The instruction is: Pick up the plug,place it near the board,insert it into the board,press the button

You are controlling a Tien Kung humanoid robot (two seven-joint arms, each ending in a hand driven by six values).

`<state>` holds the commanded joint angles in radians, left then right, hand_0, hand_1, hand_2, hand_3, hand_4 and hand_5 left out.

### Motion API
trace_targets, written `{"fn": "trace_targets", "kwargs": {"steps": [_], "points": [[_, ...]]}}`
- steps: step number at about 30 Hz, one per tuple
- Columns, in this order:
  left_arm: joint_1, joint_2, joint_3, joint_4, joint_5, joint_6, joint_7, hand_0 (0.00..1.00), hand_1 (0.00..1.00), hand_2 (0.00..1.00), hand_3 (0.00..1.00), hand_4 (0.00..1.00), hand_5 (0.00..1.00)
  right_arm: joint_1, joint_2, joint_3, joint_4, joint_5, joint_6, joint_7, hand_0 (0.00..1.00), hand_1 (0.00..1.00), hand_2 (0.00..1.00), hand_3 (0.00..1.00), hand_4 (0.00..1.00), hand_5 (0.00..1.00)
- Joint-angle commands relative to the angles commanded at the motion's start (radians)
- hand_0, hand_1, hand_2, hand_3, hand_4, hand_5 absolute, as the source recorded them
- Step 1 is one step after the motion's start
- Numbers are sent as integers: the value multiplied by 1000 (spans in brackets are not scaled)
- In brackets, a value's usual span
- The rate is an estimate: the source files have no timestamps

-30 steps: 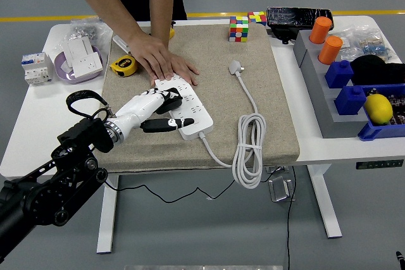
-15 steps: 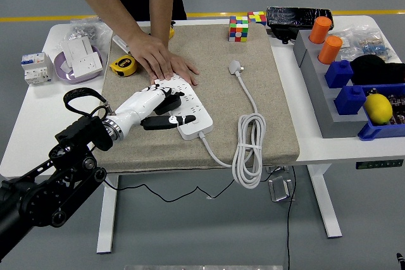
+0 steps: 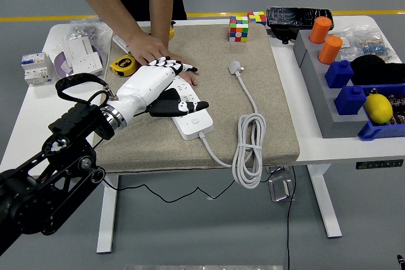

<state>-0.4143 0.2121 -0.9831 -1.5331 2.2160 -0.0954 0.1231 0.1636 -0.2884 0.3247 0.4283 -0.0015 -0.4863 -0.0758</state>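
The left robot hand is hovering open-fingered over the board while a person's hand is pressing it down, plug inserted

Sitting on the table: two puzzle cubes, two orange cylinders, one tape measure, one lemon, one power strip.

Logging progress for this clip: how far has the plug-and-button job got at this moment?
All but the button press looks finished. The plug sits in the power strip, so it is both picked up and inserted. In hand: the left hand hovers open over the strip, holding nothing, while a person's hand rests at the strip's far end. Left: press the button.
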Motion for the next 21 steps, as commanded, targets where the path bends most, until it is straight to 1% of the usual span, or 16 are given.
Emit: {"fn": "trace_targets", "kwargs": {"steps": [1,2,3,4,7,8,9,11,14,15,17,18,21], "points": [[-5,0,9,-13,16,-19,7,519,534,497,880,874,545,2,0,0,0,-1,0,0,945,873,812,811,998,998],[-12,1,19,-23,37,-36,11,216,148,201,873,583,144,3,0,0,1,-1,0,0,944,873,812,810,998,998],[-16,1,25,-27,47,-46,14,216,148,201,873,583,144,4,0,1,1,-1,0,0,944,873,812,810,998,998],[-33,2,44,-31,53,-82,22,216,148,201,873,583,144,7,0,-1,1,-1,0,0,944,873,812,810,998,998],[-43,3,56,-29,53,-106,28,216,148,201,873,583,144,8,0,-1,1,0,0,0,944,873,812,810,998,998],[-53,6,71,-26,53,-124,34,216,148,201,873,583,144,9,0,-2,1,1,0,-1,944,873,812,810,998,998],[-59,8,80,-24,53,-133,37,139,81,159,879,530,29,9,0,-3,0,2,0,-1,944,873,812,811,998,998],[-75,10,104,-8,52,-149,43,139,81,159,879,530,29,10,-1,-5,0,4,0,-1,944,873,812,811,998,998],[-94,13,136,22,48,-160,46,139,81,159,879,530,29,11,-2,-5,0,3,0,-1,944,873,812,811,998,998],[-102,13,153,41,50,-163,45,126,72,160,893,541,2,11,-1,-5,0,3,0,-1,944,873,812,810,998,998],[-113,13,176,70,51,-168,44,126,72,160,893,541,2,12,-1,-5,1,2,0,-1,944,873,812,810,998,998],[-115,13,182,78,51,-168,43,126,72,160,893,541,2,12,-1,-5,1,2,0,-1,944,873,812,810,998,998],[-128,9,214,132,52,-163,34,123,67,161,894,548,2,14,-1,-5,1,1,0,0,944,873,812,811,998,998]]}}
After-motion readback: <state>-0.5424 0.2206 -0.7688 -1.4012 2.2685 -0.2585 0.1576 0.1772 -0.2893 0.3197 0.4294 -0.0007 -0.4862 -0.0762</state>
